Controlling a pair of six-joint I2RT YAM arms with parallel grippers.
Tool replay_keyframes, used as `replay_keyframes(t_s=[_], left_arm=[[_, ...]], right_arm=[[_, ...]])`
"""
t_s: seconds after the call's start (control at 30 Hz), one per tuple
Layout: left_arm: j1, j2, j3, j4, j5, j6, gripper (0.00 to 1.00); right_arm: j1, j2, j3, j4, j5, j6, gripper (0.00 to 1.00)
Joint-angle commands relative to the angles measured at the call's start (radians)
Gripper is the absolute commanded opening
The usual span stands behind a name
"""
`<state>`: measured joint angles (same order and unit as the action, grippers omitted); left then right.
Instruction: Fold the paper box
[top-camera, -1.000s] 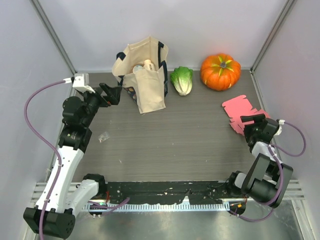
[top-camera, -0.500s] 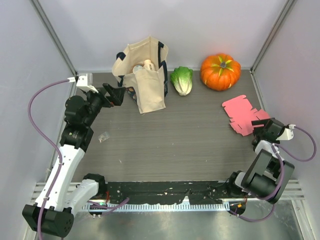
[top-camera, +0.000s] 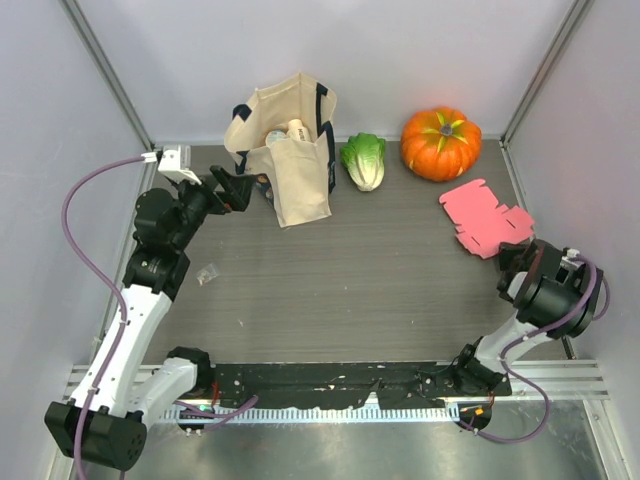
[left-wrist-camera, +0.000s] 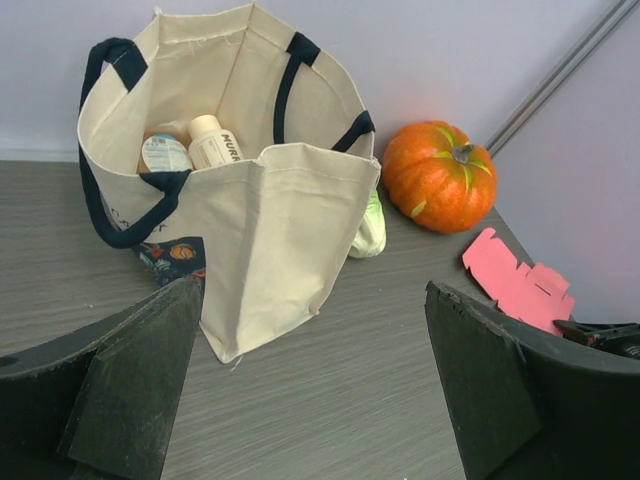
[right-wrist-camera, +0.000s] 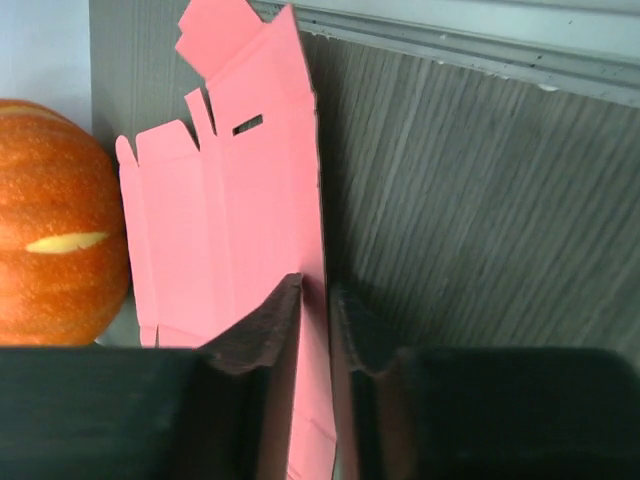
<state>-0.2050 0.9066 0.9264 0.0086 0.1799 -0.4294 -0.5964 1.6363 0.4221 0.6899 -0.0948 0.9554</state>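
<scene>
**Barely begun: flat pink sheet, pinched at its near edge**

Gripping at the near right with the black two-finger right gripper (right-wrist-camera: 316, 292), closed down to a thin slot on the near edge of the paper box (top-camera: 483, 218), a flat pink cut-out sheet of thin card with notched tabs. Lying otherwise spread on the grey wood-grain table (top-camera: 350, 270), on the right side, reaching away from the fingertips toward the far wall. Showing no raised panel and no tucked tab; judged as first hold only, with every crease, side wall and closing tab left to do. Resting near the round orange pumpkin (top-camera: 441, 143) just beyond, but apart from it. Holding nothing on the far left with the black left gripper (left-wrist-camera: 312, 290), spread wide and facing the cream canvas tote bag (top-camera: 285, 150), well apart from the sheet.
</scene>
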Motion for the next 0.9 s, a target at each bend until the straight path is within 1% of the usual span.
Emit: replay_keyframes(t_s=[0.0, 0.03, 0.07, 0.1, 0.13, 0.17, 0.2, 0.23, 0.27, 0.3, 0.33, 0.37, 0.4, 0.43, 0.47, 0.5, 0.53, 0.57, 0.6, 0.63, 0.67, 0.7, 0.73, 0.77, 0.8, 0.83, 0.87], left_arm=[[-0.004, 0.009, 0.04, 0.037, 0.007, 0.009, 0.97], [-0.005, 0.008, 0.04, 0.039, 0.007, 0.009, 0.97], [-0.005, 0.009, 0.038, 0.04, 0.006, 0.009, 0.97], [-0.005, 0.009, 0.035, 0.045, 0.006, 0.008, 0.97], [-0.004, 0.014, 0.035, 0.047, 0.007, 0.003, 0.97], [-0.004, 0.018, 0.035, 0.047, 0.012, 0.0, 0.97], [-0.005, 0.024, 0.034, 0.05, 0.013, -0.003, 0.97], [-0.004, 0.031, 0.035, 0.05, 0.018, -0.006, 0.98], [-0.005, 0.047, 0.038, 0.047, 0.023, -0.012, 0.98], [-0.005, 0.055, 0.049, 0.038, 0.035, -0.017, 0.98], [-0.005, 0.066, 0.055, 0.031, 0.044, -0.022, 0.98], [-0.005, 0.081, 0.064, 0.027, 0.05, -0.031, 0.98], [-0.005, 0.087, 0.068, 0.022, 0.062, -0.034, 0.98], [-0.005, 0.097, 0.071, 0.019, 0.07, -0.037, 0.99], [-0.005, 0.103, 0.081, 0.016, 0.081, -0.04, 0.99], [-0.004, 0.119, 0.087, 0.007, 0.102, -0.042, 0.99], [-0.005, 0.129, 0.092, 0.005, 0.121, -0.045, 0.99], [-0.005, 0.139, 0.101, 0.005, 0.139, -0.048, 0.99], [-0.005, 0.165, 0.107, 0.005, 0.159, -0.049, 1.0], [-0.005, 0.181, 0.114, 0.001, 0.205, -0.048, 0.99], [-0.007, 0.198, 0.132, -0.004, 0.222, -0.045, 0.99], [-0.01, 0.213, 0.143, -0.028, 0.243, -0.039, 0.98], [-0.013, 0.245, 0.155, -0.045, 0.272, -0.016, 0.98], [-0.028, 0.261, 0.181, -0.088, 0.28, 0.003, 0.98], [-0.039, 0.273, 0.195, -0.114, 0.283, 0.023, 0.97], [-0.049, 0.299, 0.207, -0.14, 0.286, 0.068, 0.98], [-0.071, 0.31, 0.233, -0.189, 0.305, 0.093, 0.97]], right_arm=[[0.073, 0.08, 0.001, 0.143, -0.052, 0.04, 0.16], [0.104, 0.057, 0.018, 0.111, -0.046, 0.004, 0.08], [0.183, 0.03, 0.05, 0.068, -0.025, -0.021, 0.02], [0.22, -0.001, 0.061, -0.035, 0.027, -0.041, 0.01], [0.265, -0.076, 0.069, -0.074, 0.059, -0.076, 0.01], [0.329, -0.119, 0.084, -0.181, 0.087, -0.092, 0.01], [0.369, -0.162, 0.095, -0.243, 0.174, -0.105, 0.01], [0.403, -0.252, 0.109, -0.306, 0.2, -0.128, 0.01], [0.435, -0.292, 0.15, -0.367, 0.225, -0.189, 0.01], [0.507, -0.338, 0.173, -0.491, 0.278, -0.222, 0.01], [0.538, -0.377, 0.193, -0.548, 0.296, -0.249, 0.01], [0.573, -0.453, 0.226, -0.638, 0.309, -0.309, 0.01], [0.643, -0.484, 0.243, -0.68, 0.32, -0.34, 0.01], [0.679, -0.509, 0.265, -0.734, 0.314, -0.372, 0.01], [0.705, -0.536, 0.308, -0.803, 0.291, -0.456, 0.01], [0.727, -0.541, 0.329, -0.823, 0.253, -0.498, 0.01], [0.769, -0.544, 0.343, -0.823, 0.11, -0.55, 0.01], [0.788, -0.54, 0.381, -0.846, 0.03, -0.593, 0.01], [0.814, -0.515, 0.409, -0.875, -0.015, -0.651, 0.01], [0.854, -0.5, 0.437, -0.894, -0.051, -0.662, 0.01], [0.875, -0.484, 0.481, -0.902, -0.124, -0.668, 0.01], [0.9, -0.452, 0.506, -0.92, -0.153, -0.678, 0.01], [0.926, -0.437, 0.532, -0.937, -0.181, -0.72, 0.01], [0.993, -0.419, 0.587, -0.989, -0.242, -0.751, 0.01], [1.026, -0.4, 0.621, -1.027, -0.264, -0.786, 0.01], [1.064, -0.364, 0.651, -1.068, -0.282, -0.86, 0.01], [1.107, -0.346, 0.705, -1.13, -0.296, -0.885, 0.01]])
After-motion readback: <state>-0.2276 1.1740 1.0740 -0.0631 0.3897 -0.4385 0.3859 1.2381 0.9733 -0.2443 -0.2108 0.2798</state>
